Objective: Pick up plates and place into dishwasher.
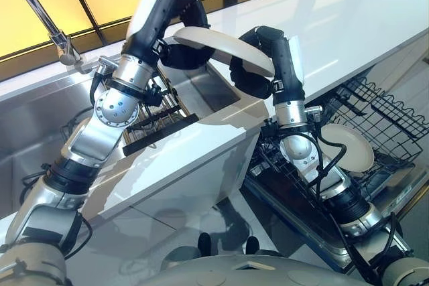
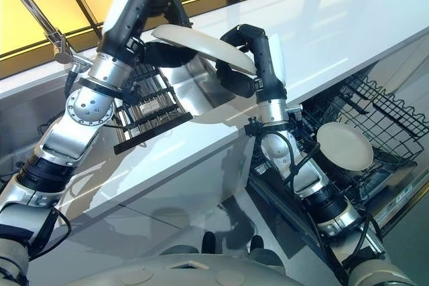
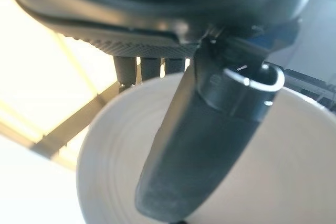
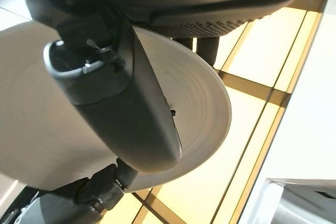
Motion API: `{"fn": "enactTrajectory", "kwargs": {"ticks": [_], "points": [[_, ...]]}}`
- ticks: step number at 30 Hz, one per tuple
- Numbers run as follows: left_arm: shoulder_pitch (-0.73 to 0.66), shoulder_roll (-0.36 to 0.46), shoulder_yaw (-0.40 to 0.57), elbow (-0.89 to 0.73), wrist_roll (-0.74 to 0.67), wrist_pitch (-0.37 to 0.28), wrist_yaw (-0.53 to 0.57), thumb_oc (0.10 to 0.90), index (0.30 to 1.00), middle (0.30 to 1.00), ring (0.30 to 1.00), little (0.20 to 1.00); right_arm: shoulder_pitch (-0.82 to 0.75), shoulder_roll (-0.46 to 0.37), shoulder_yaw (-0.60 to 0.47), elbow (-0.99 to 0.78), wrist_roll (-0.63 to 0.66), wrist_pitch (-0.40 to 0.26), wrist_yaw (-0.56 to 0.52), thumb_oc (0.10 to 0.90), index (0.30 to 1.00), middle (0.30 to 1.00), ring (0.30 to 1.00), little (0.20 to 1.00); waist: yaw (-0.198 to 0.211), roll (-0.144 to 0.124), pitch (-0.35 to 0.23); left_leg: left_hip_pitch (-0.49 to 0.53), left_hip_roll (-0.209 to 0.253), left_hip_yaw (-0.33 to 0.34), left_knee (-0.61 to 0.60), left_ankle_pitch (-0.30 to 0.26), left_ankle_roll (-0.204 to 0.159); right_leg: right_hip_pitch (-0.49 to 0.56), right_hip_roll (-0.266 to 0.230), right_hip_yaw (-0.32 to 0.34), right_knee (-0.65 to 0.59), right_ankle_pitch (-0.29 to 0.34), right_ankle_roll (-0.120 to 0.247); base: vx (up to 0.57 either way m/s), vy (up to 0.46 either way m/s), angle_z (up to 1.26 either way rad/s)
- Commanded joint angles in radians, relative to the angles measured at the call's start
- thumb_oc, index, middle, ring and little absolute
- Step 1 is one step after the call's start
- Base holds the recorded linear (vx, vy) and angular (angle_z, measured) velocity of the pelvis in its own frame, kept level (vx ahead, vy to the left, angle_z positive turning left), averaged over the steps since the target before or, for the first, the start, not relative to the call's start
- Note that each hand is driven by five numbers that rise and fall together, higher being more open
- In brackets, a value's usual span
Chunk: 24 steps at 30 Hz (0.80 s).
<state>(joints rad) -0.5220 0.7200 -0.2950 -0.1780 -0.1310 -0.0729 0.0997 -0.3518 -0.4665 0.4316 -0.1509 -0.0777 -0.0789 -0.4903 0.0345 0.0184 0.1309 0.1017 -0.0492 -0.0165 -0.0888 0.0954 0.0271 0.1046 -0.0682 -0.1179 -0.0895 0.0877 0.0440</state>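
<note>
A cream plate [image 1: 224,45] hangs tilted in the air over the edge of the sink, held from both ends. My left hand [image 1: 182,53] pinches its left rim, with the thumb [image 3: 194,156] laid across the plate [image 3: 294,171] and the fingers [image 3: 149,69] behind it. My right hand [image 1: 249,78] grips the right rim, its thumb [image 4: 131,114] pressed on the plate's face [image 4: 202,103]. A second cream plate [image 1: 346,149] stands in the dishwasher's black wire rack [image 1: 392,118] at the lower right, beside my right forearm.
A steel sink [image 1: 214,88] with a dark drying rack [image 1: 157,122] lies under the left arm, and a faucet [image 1: 64,48] stands at the far left. The white counter [image 1: 348,25] runs to the right above the pulled-out dishwasher rack.
</note>
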Motion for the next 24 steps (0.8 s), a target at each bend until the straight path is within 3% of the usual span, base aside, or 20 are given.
{"fn": "enactTrajectory", "kwargs": {"ticks": [1,4,5,6,9,15,19,24], "points": [[0.0,-0.006,0.023,-0.047,-0.041,-0.125,-0.033,0.358,0.521,0.521,0.521,0.458,-0.098,0.022,-0.119,-0.045,-0.001,-0.118,-0.069,0.1,0.3,0.3,0.3,0.2,0.004,-0.004,-0.106,0.015,0.006,0.043,0.007,-0.133,-0.034,0.012,0.043,-0.008,0.057,-0.135,0.033,0.0,0.0,0.0],[0.011,0.012,0.041,-0.053,-0.042,-0.129,-0.045,0.383,0.542,0.542,0.542,0.483,-0.078,-0.002,-0.151,-0.037,-0.006,-0.128,-0.075,0.1,0.3,0.3,0.3,0.2,0.003,-0.004,-0.105,0.015,0.006,0.04,0.006,-0.132,-0.033,0.012,0.043,-0.011,0.059,-0.136,0.033,0.0,0.0,0.0],[0.015,0.015,0.046,-0.053,-0.037,-0.128,-0.05,0.44,0.592,0.592,0.592,0.54,-0.073,-0.007,-0.161,-0.036,-0.008,-0.129,-0.077,0.1,0.3,0.3,0.3,0.2,0.003,-0.004,-0.105,0.016,0.006,0.04,0.006,-0.132,-0.033,0.013,0.042,-0.013,0.058,-0.136,0.033,0.0,0.0,0.0],[0.018,0.022,0.051,-0.051,-0.037,-0.127,-0.053,0.8,0.9,0.9,0.9,0.9,-0.068,-0.018,-0.177,-0.033,-0.003,-0.135,-0.081,0.1,0.3,0.3,0.3,0.2,0.003,-0.003,-0.105,0.016,0.006,0.04,0.006,-0.132,-0.033,0.014,0.042,-0.015,0.057,-0.135,0.033,0.0,0.0,0.0],[0.024,0.034,0.062,-0.049,-0.027,-0.12,-0.063,0.8,0.9,0.9,0.9,0.9,-0.064,-0.039,-0.211,-0.03,0.003,-0.142,-0.094,0.1,0.3,0.3,0.3,0.2,0.004,-0.004,-0.104,0.017,0.005,0.037,0.005,-0.133,-0.033,0.016,0.04,-0.019,0.053,-0.133,0.034,0.0,0.0,0.0],[0.051,0.092,0.103,0.003,0.008,-0.096,-0.075,0.8,0.9,0.9,0.9,0.9,-0.067,-0.103,-0.316,0.002,-0.041,-0.172,-0.217,0.1,0.3,0.3,0.3,0.2,0.007,-0.004,-0.106,0.021,0.004,0.037,0.005,-0.137,-0.033,0.022,0.037,-0.026,0.042,-0.127,0.038,-0.01,0.004,0.0],[0.113,0.139,0.178,0.082,0.04,-0.101,-0.063,0.8,0.9,0.9,0.9,0.9,-0.039,-0.144,-0.429,0.049,-0.019,-0.213,-0.316,0.1,0.3,0.3,0.3,0.2,0.006,-0.004,-0.11,0.023,0.001,0.039,0.005,-0.14,-0.031,0.023,0.036,-0.021,0.033,-0.121,0.041,-0.02,0.014,0.0],[0.179,0.19,0.279,0.191,0.09,-0.096,-0.026,0.8,0.9,0.9,0.9,0.9,0.05,-0.174,-0.543,0.104,0.05,-0.215,-0.322,0.1,0.3,0.3,0.3,0.2,-0.008,-0.002,-0.116,0.024,0.001,0.049,0.005,-0.139,-0.03,0.022,0.036,-0.011,0.023,-0.111,0.045,-0.02,0.036,-0.05]]}}
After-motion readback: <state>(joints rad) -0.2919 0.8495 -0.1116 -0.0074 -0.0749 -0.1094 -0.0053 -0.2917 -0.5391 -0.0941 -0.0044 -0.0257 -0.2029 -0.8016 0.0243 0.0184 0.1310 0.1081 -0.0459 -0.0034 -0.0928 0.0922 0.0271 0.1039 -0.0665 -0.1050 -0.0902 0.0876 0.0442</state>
